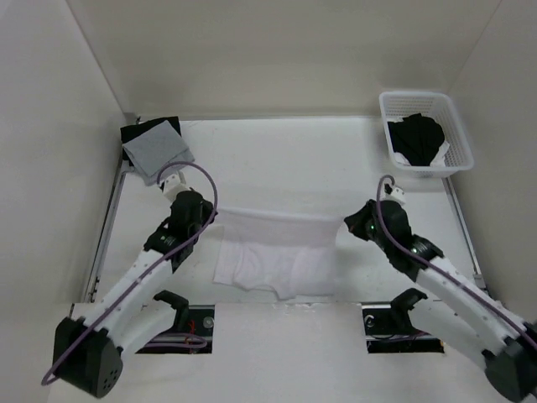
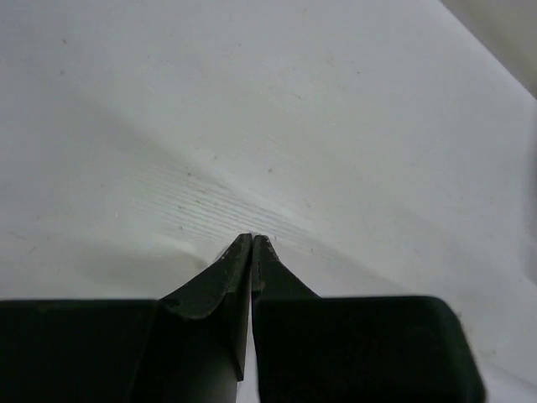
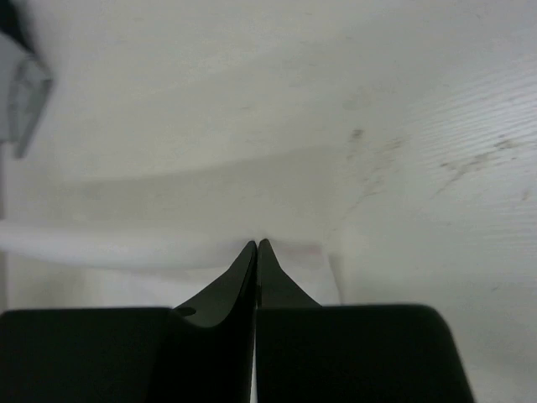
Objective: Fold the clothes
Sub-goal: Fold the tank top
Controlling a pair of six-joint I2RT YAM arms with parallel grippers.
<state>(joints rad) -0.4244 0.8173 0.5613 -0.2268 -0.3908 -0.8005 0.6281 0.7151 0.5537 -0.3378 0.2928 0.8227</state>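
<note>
The clothes [image 1: 273, 252], one plain white garment, lie between the two arms near the table's front edge. The back edge runs taut from one gripper to the other, and the rest hangs in loose folds toward the front. My left gripper [image 1: 210, 217] is shut on the back left corner. In the left wrist view its jaws [image 2: 252, 238] meet tip to tip, with ribbed white fabric [image 2: 210, 201] right at them. My right gripper [image 1: 348, 225] is shut on the back right corner. In the right wrist view its tips [image 3: 257, 243] press together against the white cloth [image 3: 168, 243].
A white basket [image 1: 453, 126] holding a black garment [image 1: 417, 138] stands at the back right. A grey square cloth [image 1: 155, 151] lies on a black piece [image 1: 138, 130] at the back left. White walls enclose the table on three sides.
</note>
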